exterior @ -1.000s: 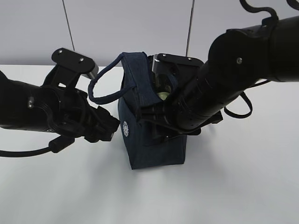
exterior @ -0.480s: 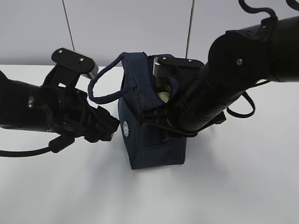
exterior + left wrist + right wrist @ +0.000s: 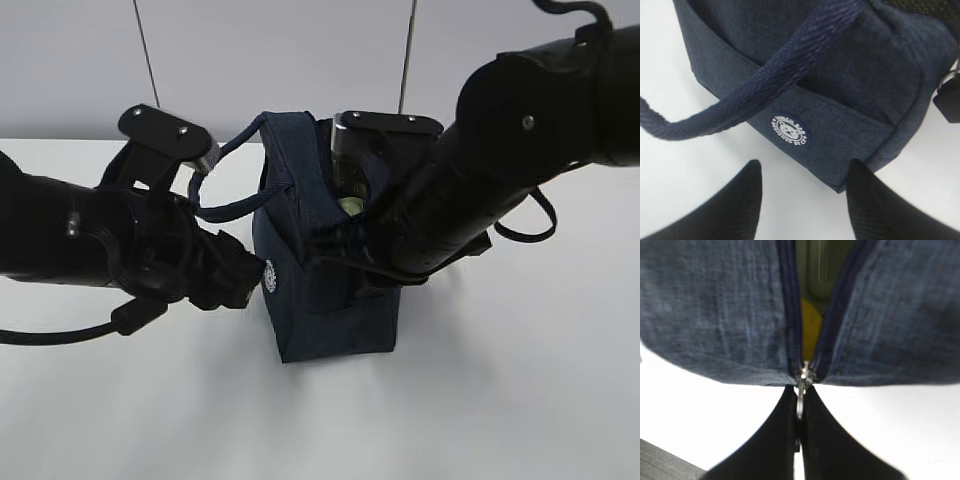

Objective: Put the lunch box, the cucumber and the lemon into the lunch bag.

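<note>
The navy lunch bag (image 3: pixel 335 325) stands upright in the middle, its white round logo (image 3: pixel 789 131) facing my left gripper. My left gripper (image 3: pixel 805 167) is open and empty, low beside the bag's front corner, under a loop handle (image 3: pixel 765 85). My right gripper (image 3: pixel 799 402) is shut on the zip's ring pull (image 3: pixel 799 407) at the end of the part-open zip. Through the gap I see the yellow lemon (image 3: pixel 810 325) and above it a greenish surface (image 3: pixel 820 265); I cannot tell if that is the lunch box or the cucumber.
The white table (image 3: pixel 500 400) spreads all round the bag. My right arm (image 3: pixel 480 180) leans over the bag's top and right side. My left arm (image 3: pixel 90 240) lies low on the left. The far handle (image 3: pixel 520 235) hangs behind the right arm.
My left gripper has moved a little right, closer to the bag by the logo. My right gripper has hardly moved at the bag's top, now holding the zip pull.
</note>
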